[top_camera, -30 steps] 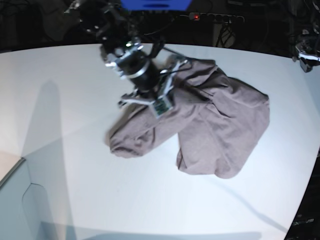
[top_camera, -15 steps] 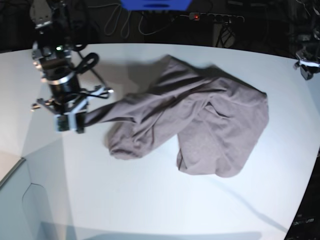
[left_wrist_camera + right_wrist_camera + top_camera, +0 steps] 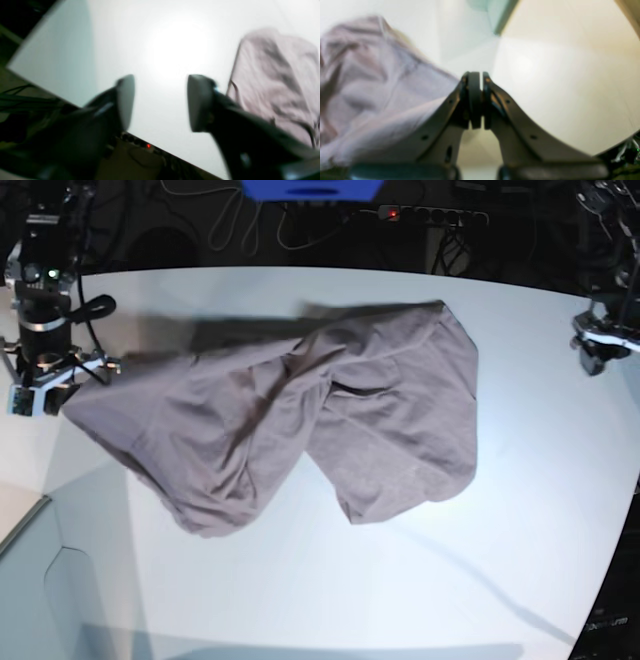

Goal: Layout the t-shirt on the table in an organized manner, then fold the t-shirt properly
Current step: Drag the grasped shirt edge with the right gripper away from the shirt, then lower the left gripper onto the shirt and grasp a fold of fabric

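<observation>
The mauve-grey t-shirt point(image 3: 330, 415) lies crumpled but stretched out across the white table point(image 3: 300, 580). Its left edge is lifted and pulled taut to my right gripper point(image 3: 45, 395) at the far left of the base view. In the right wrist view that gripper point(image 3: 476, 100) is shut, and the t-shirt point(image 3: 370, 82) runs in behind its left finger. My left gripper point(image 3: 592, 360) hangs at the table's right edge, apart from the shirt. The left wrist view shows this gripper point(image 3: 160, 102) open and empty, with the t-shirt point(image 3: 275, 82) off to the right.
A power strip point(image 3: 392, 213) with a red light and loose cables lie in the dark behind the table's far edge. A blue object point(image 3: 310, 188) sits at the top centre. The table's front-left corner has an angled cut edge point(image 3: 40, 510).
My right gripper has swung from the shirt's middle to the far left, dragging the cloth with it and spreading it wider. The left gripper's fingers have parted further.
</observation>
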### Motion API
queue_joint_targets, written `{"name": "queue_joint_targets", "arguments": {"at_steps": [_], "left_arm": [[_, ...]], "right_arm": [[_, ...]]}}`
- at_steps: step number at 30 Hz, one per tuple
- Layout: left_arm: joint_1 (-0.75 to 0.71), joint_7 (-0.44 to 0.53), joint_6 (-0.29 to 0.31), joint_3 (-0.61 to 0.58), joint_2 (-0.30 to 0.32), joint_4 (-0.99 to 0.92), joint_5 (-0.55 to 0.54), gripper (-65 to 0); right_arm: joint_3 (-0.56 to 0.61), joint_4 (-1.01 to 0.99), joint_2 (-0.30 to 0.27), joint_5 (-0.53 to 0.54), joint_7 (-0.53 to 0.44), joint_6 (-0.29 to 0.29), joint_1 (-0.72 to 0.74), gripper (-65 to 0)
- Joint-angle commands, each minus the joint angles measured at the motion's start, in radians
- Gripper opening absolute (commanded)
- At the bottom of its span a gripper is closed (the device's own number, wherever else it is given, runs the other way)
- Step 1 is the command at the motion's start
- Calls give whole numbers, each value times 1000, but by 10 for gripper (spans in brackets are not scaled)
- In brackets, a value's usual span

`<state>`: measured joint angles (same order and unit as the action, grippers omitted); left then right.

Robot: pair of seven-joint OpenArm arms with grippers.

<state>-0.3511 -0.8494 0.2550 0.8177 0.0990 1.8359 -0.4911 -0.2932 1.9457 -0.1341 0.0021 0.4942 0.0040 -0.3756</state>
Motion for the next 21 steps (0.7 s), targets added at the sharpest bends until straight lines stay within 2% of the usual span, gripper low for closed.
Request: {"name": "queue_joint_targets", "arguments": {"at_steps": [1,4,8,11,14,18,21], "left_arm": [[1,19,2,-33,6,15,-13,-245],[1,19,0,-122,-32,17,-5,-181],[5,19,-1,-225,-97,12,-4,-193],[14,29,-3,-343,-123,9,30,-193],[53,29,-3,-430,-173,8,125,-193],[128,29,-3,-505,-253,-58,299,-193],[185,31,-3,-558,-256,-172,400,-193]], "right_arm": [[-2,8,-6,-3,-25,11,2,-650],[-1,1,6,-3,-25,11,-13,-650],[1,2,34,-3,-25,11,-20,-650],[18,1,35,-3,-21,12,-21,-650],[28,1,34,-3,-21,41,-35,-650],[28,1,34,-3,-19,115,-39,-650],[28,1,34,-6,-19,124,-41,-650]]}}
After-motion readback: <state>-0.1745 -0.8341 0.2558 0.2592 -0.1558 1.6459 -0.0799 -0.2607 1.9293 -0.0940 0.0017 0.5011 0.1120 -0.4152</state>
